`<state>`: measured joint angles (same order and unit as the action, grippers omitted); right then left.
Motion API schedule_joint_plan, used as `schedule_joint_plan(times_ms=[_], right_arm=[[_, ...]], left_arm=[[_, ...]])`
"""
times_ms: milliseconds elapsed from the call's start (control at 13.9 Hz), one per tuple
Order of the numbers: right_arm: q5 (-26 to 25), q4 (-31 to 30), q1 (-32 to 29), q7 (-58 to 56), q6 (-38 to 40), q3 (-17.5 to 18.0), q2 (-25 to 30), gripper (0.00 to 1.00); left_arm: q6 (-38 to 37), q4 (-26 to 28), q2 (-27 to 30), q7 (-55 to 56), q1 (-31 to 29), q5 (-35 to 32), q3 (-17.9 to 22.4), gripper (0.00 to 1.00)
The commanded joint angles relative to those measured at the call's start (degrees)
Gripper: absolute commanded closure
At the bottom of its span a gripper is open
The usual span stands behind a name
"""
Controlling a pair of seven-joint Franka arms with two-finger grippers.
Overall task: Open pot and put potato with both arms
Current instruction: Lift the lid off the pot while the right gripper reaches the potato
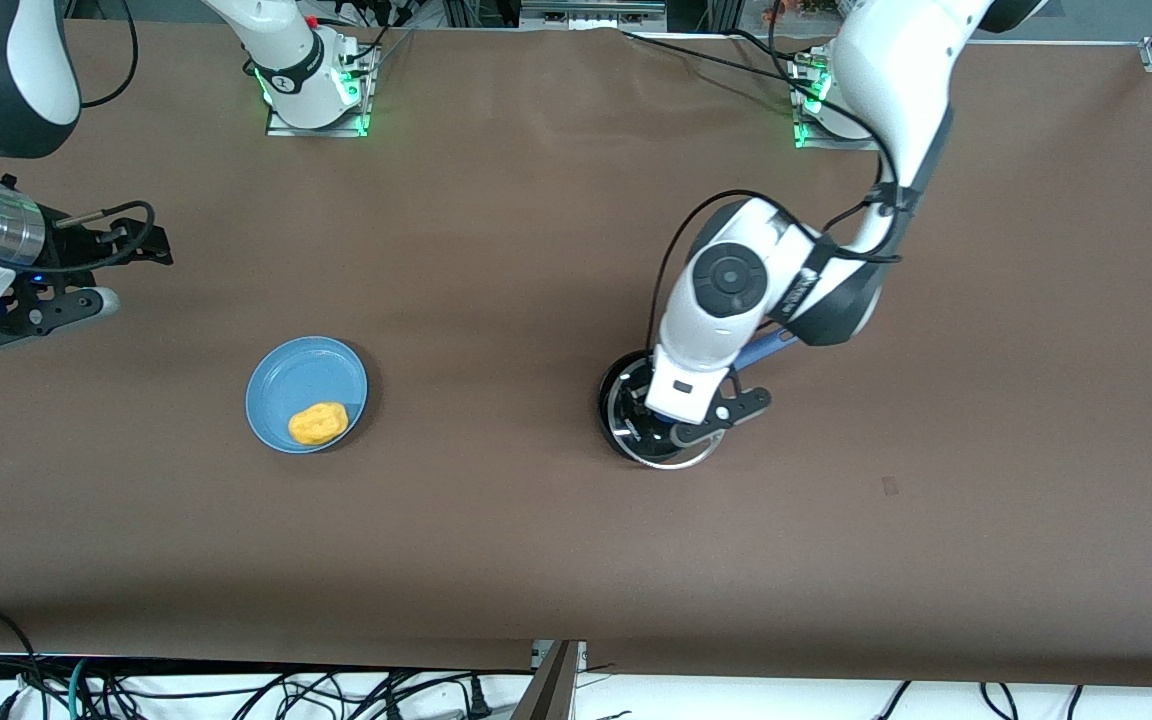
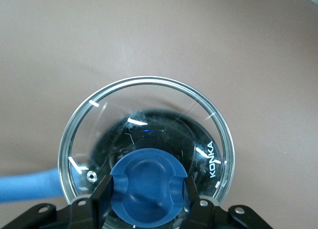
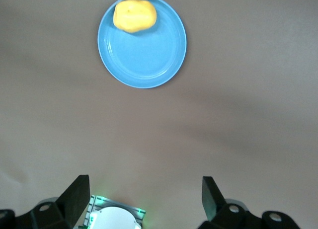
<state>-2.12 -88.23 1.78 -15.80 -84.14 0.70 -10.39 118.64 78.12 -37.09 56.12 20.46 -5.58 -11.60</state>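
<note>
The black pot (image 1: 617, 398) stands toward the left arm's end of the table, its blue handle (image 1: 768, 346) partly under the left arm. The clear glass lid (image 2: 149, 102) is in the air above the pot. My left gripper (image 1: 671, 422) is holding the lid up, its fingers shut on either side of the blue knob (image 2: 148, 182). The handle also shows in the left wrist view (image 2: 30, 187). The yellow potato (image 1: 318, 423) lies on the light-blue plate (image 1: 304, 372), at the edge nearer the front camera. My right gripper (image 1: 66, 303) is open and empty above the table at the right arm's end, away from the plate. The right wrist view shows the potato (image 3: 134, 15) on the plate (image 3: 149, 57).
The brown table (image 1: 496, 250) carries only the plate and the pot. The two arm bases with green lights (image 1: 316, 105) stand along its edge farthest from the front camera. Cables lie under the edge nearest that camera.
</note>
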Motion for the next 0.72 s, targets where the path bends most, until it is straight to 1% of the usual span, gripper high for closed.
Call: schedule_joint_plan(times_ms=[0, 72, 216, 359, 431, 503, 575, 647], right_arm=[[-0.16, 3.06, -0.11, 3.04, 1.17, -0.43, -1.47, 0.00], [-0.16, 3.06, -0.11, 6.36, 0.91, -0.44, -1.64, 0.00], [0.80, 3.32, 0.07, 14.26, 0.21, -0.44, -4.09, 0.00], [2.03, 3.32, 1.21, 28.91, -5.03, 0.00, -8.65, 0.00], [4.82, 3.24, 1.47, 33.77, -8.11, 0.09, -11.81, 0.00], [7.81, 3.23, 2.43, 37.47, -11.10, 0.18, -14.89, 0.00], [9.58, 3.32, 3.92, 42.99, -14.61, 0.18, -17.27, 0.00], [9.77, 3.24, 5.07, 47.39, -18.39, 0.18, -19.47, 0.00]], left_arm=[[-4.27, 1.42, 4.30, -13.44, -5.41, 3.03, 0.08, 0.52], [-5.86, 1.94, 4.83, -18.45, -7.69, 3.03, 0.17, 0.52], [-6.22, 5.70, 7.02, -30.22, -13.04, 3.03, 0.52, 0.53], [-6.14, 9.05, 8.69, -45.06, -19.28, 3.20, 0.61, 0.52], [-6.14, 10.72, 9.74, -50.27, -20.71, 3.20, 2.18, 0.52], [-5.88, 13.00, 10.71, -54.15, -20.89, 3.20, 4.72, 0.53], [-5.26, 15.02, 11.24, -58.19, -20.98, 3.20, 6.74, 0.53], [-3.87, 16.52, 11.25, -62.49, -21.59, 3.20, 9.03, 0.52]])
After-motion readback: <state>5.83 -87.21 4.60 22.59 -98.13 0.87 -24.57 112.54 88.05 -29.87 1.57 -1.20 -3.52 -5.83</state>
